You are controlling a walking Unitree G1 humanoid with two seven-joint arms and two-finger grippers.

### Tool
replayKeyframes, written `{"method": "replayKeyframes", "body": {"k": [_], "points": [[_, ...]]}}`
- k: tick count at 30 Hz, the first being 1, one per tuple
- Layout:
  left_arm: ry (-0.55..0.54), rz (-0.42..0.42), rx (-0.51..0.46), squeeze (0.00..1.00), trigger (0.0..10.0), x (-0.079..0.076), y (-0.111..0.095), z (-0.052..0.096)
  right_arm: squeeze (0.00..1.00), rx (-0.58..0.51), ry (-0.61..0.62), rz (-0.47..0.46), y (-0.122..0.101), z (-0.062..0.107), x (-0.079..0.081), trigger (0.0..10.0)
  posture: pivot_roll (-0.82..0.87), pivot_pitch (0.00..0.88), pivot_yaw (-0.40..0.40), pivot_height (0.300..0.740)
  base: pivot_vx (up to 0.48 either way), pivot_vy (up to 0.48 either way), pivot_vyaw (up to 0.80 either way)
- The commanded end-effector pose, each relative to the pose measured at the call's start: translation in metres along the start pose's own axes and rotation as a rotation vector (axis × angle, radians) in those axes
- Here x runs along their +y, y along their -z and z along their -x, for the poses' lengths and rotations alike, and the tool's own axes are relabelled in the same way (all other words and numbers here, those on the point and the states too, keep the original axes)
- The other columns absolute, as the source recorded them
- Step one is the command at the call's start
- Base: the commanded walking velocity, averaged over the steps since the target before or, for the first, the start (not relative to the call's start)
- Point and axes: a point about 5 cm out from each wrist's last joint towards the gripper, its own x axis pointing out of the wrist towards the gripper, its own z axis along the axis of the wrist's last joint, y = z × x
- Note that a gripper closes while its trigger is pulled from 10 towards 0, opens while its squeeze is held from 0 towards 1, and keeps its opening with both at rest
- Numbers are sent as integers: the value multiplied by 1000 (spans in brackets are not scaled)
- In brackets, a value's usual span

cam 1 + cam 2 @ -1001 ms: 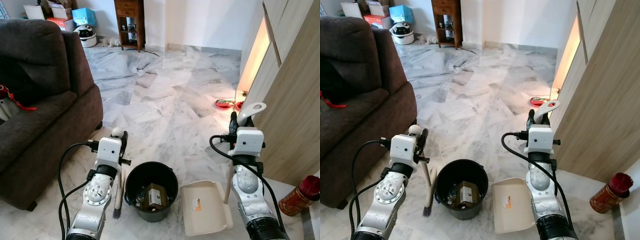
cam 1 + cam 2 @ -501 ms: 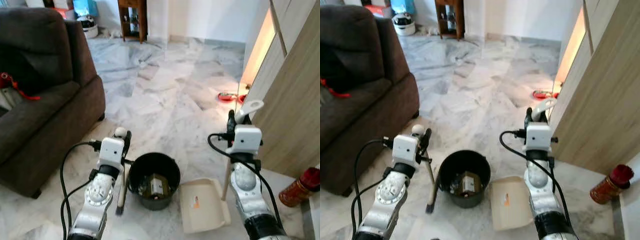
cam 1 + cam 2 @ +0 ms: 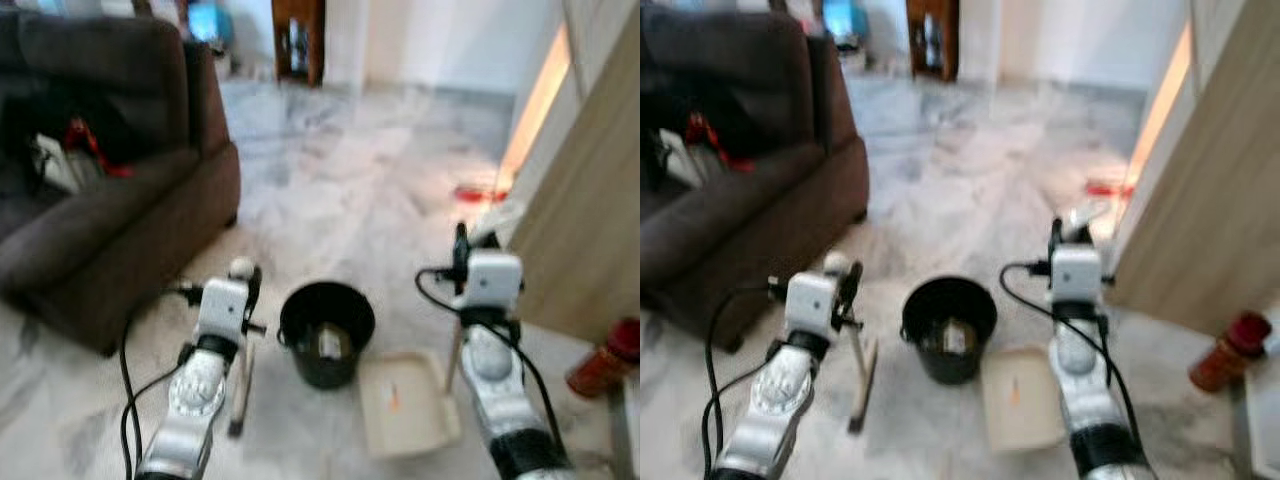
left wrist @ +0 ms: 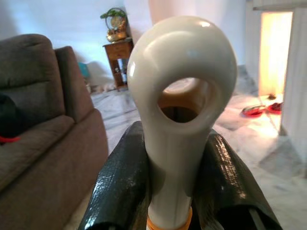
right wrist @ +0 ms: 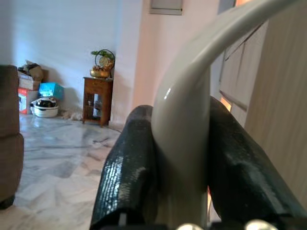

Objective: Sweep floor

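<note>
**Brush and dustpan in hand, bin between them**

The brush (image 3: 241,380) hangs bristles-down just above the marble floor (image 3: 350,200), its looped handle pinched tight between the left gripper (image 4: 176,158) fingers. The right gripper (image 5: 184,167) is clamped likewise on the dustpan (image 3: 405,405) handle, with the pan resting on the floor. A black bin (image 3: 326,330) stands between them, close to both. The head views are blurred, so I'd worry about a swing of the brush or pan knocking the bin over.
</note>
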Motion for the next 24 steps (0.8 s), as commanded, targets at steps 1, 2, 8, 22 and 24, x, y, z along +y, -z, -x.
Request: {"method": "replayKeyframes", "body": {"k": [1,2,8,22,24], "points": [[-7,-20,-50,0,10000,2,-10,-4,0,-50,0,-6,-9,-6,-2,10000,67,0,27,740,-304,0,0],[-6,-20,-50,0,10000,2,-10,-3,0,-50,-5,-9,-9,-6,-1,10000,64,0,28,740,-304,0,0],[-5,-17,-47,0,10000,1,-9,-4,0,-48,-9,-11,-8,-4,-1,10000,61,0,28,740,-300,0,0],[-20,-8,-34,0,10000,0,-6,-12,0,-2,14,0,-2,-4,-10,10000,37,0,31,740,-38,0,-343],[-23,-5,-31,0,10000,0,-5,-12,0,1,14,1,-2,-3,-10,10000,36,0,31,740,0,0,-800]]}}
